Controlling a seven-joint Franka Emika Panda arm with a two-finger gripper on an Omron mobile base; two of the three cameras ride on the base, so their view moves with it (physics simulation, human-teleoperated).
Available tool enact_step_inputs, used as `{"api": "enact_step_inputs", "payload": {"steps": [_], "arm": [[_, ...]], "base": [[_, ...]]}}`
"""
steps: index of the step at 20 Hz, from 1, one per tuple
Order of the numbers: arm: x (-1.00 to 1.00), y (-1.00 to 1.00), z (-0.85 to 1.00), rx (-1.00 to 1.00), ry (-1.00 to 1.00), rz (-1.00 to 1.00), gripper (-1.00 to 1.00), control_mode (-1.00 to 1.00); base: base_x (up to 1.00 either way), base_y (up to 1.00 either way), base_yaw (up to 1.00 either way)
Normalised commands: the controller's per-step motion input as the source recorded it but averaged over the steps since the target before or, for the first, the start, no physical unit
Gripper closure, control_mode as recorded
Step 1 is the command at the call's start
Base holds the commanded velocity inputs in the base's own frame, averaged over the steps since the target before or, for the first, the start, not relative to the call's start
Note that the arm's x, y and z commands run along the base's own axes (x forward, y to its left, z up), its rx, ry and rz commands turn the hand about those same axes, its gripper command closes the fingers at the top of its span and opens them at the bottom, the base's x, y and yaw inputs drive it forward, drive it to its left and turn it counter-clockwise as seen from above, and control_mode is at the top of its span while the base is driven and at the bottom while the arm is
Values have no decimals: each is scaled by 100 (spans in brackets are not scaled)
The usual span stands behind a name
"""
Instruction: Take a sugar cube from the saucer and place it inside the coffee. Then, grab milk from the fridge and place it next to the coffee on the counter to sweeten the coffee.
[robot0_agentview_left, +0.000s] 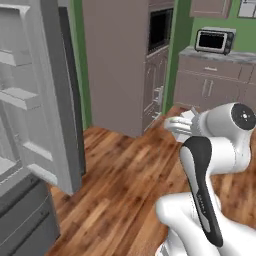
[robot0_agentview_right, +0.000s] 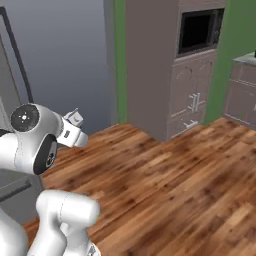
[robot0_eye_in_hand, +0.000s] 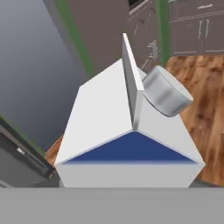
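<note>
The milk (robot0_eye_in_hand: 127, 131), a white gable-top carton with a blue end panel and a grey round cap, sits right in front of the hand camera. My gripper (robot0_agentview_left: 186, 119) is shut on the milk (robot0_agentview_left: 191, 114) and holds it in the air over the wooden floor, away from the fridge (robot0_agentview_left: 35, 100). The fridge stands open at the left, its pale door racks showing. From the right base view the milk (robot0_agentview_right: 76, 117) pokes up past my gripper (robot0_agentview_right: 73, 122). A stretch of the counter (robot0_agentview_left: 220, 54) lies at the far right. The coffee, the saucer and the sugar cube are out of view.
A tall brown cabinet with a built-in oven (robot0_agentview_left: 160, 30) stands ahead against the green wall. A toaster oven (robot0_agentview_left: 214, 40) rests on the counter above brown cabinet doors (robot0_agentview_left: 210, 85). Open wooden floor (robot0_agentview_right: 175, 180) spreads between me and the cabinets.
</note>
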Motion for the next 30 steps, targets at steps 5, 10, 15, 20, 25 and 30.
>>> {"api": "enact_step_inputs", "payload": {"steps": [5,10,15,20,25,30], "arm": [[0,0,0,0,0,0,100,100],[0,0,0,0,0,0,100,100],[0,0,0,0,0,0,100,100],[0,0,0,0,0,0,100,100],[0,0,0,0,0,0,100,100],[0,0,0,0,0,0,100,100]], "base": [[37,-50,-59],[38,-55,-58],[84,-39,-51],[100,-3,-36],[100,0,-31],[100,-2,-32]]}}
